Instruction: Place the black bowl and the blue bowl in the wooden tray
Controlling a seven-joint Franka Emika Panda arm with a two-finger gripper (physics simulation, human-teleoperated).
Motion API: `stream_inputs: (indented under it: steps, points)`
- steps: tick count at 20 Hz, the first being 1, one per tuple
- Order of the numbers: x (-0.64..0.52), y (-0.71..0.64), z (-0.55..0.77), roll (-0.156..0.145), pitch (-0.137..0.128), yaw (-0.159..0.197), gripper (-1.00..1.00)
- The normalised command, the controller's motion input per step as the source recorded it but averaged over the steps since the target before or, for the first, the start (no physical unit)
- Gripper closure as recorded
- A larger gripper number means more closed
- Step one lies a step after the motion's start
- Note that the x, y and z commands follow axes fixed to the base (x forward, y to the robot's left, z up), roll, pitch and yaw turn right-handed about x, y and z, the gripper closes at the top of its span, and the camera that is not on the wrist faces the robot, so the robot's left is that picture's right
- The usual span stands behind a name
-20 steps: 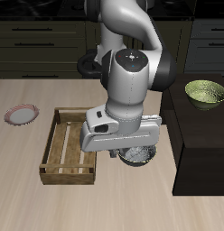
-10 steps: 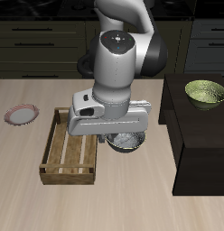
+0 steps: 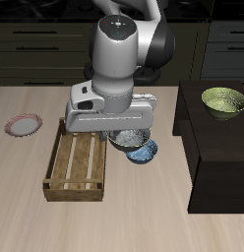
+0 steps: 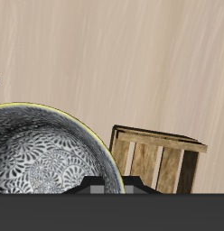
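My gripper is shut on the rim of the black bowl and holds it lifted above the table, by the wooden tray's near long wall. In the wrist view the black bowl shows its mottled grey-white inside close to the camera, with a corner of the wooden tray beside it and below. The blue bowl sits on the table just beyond the held bowl, on the side away from the tray, partly hidden by it. The tray holds nothing.
An olive-green bowl stands on a dark raised block beside the blue bowl's side of the table. A pink-rimmed plate lies on the table across the tray from the bowls. Dark cabinets run along the back.
My gripper has carried the black bowl sideways toward the wooden tray and a little farther back. The blue bowl, hidden under the arm before, now shows on the table.
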Motion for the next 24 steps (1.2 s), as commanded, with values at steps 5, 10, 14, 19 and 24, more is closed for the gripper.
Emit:
stream_inputs:
  steps: [5,10,14,19,24]
  points:
    - [-0.23,-0.34,0.09,-0.029,-0.034,0.018,1.00]
    - [-0.32,-0.23,0.03,0.014,0.003,-0.065,1.00]
    - [-0.21,-0.05,-0.07,0.003,-0.014,0.015,1.00]
    - [-0.19,-0.15,-0.11,-0.001,0.009,-0.023,1.00]
    - [-0.20,-0.17,0.11,-0.018,-0.024,-0.032,1.00]
